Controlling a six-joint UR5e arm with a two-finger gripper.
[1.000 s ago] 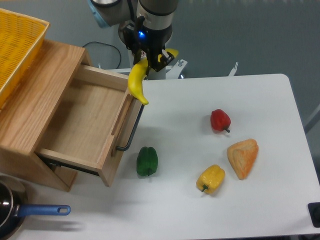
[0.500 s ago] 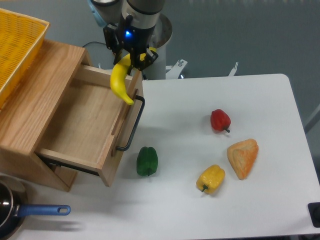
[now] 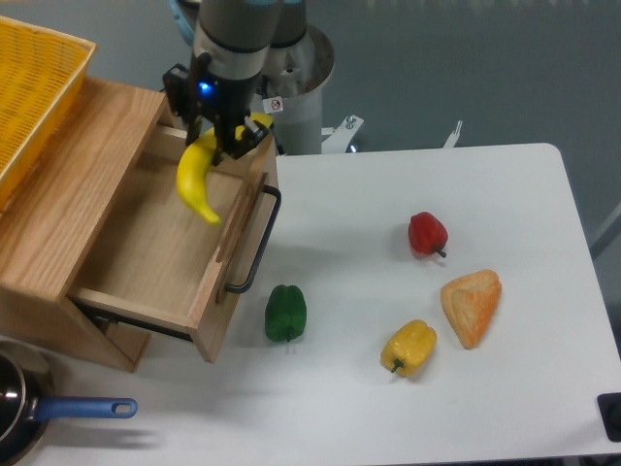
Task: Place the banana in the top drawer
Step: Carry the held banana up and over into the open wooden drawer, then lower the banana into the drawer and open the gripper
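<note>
My gripper (image 3: 225,136) is shut on the middle of the long yellow banana (image 3: 198,183). The banana hangs down from it above the right part of the open top drawer (image 3: 155,238). The drawer is pulled out of the light-wood cabinet (image 3: 68,184) and its inside is bare wood. Its dark bar handle (image 3: 255,243) faces the table. The banana's middle is partly hidden by the fingers.
A yellow mesh basket (image 3: 29,87) sits on the cabinet. On the white table lie a green pepper (image 3: 285,313), a red pepper (image 3: 427,234), a yellow pepper (image 3: 408,348) and an orange bread-like piece (image 3: 472,306). A pan with a blue handle (image 3: 78,409) is at the bottom left.
The gripper has carried the banana to the left, from over the drawer's front corner to above the drawer's inside.
</note>
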